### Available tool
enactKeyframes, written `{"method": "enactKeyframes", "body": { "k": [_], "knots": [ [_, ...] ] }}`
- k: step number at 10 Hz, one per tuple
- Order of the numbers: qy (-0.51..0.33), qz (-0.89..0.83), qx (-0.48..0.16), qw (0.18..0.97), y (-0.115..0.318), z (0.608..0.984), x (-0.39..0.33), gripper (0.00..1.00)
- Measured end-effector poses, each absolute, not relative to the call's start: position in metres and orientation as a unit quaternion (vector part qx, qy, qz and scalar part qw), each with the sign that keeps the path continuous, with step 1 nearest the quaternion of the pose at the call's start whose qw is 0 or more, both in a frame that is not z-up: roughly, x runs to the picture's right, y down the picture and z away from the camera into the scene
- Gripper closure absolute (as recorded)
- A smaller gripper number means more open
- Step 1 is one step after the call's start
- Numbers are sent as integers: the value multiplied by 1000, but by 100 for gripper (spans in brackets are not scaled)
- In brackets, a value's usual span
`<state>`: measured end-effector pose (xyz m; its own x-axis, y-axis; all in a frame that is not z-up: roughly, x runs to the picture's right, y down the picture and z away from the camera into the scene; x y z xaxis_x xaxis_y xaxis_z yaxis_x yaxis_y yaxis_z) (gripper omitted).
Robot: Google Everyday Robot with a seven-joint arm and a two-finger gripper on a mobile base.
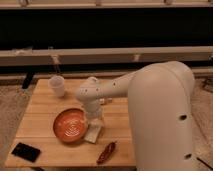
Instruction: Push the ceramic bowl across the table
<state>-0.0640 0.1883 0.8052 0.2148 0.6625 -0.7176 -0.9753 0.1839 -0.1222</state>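
Note:
The ceramic bowl [70,125] is wide, shallow and orange-red with pale rings inside. It sits on the light wooden plank table [41,111], near the middle front. My gripper [93,122] hangs down from the white arm right beside the bowl's right rim, close to or touching it. The arm [150,100] fills the right side of the view and hides the table's right part.
A small translucent white cup [57,85] stands at the table's back left. A black phone-like slab [26,151] lies at the front left corner. A dark red elongated object [106,152] lies at the front edge. A dark wall with rails runs behind.

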Motion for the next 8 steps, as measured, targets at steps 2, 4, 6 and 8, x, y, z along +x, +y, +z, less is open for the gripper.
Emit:
{"method": "enactKeyframes", "body": {
  "k": [2, 4, 6, 8],
  "knots": [
    [263, 562, -297, 726, 188, 805, -65, 35],
    [260, 559, -299, 728, 187, 804, -65, 35],
    [256, 556, -301, 731, 185, 803, -66, 35],
    [252, 552, -303, 735, 184, 803, -67, 35]
  ]
}}
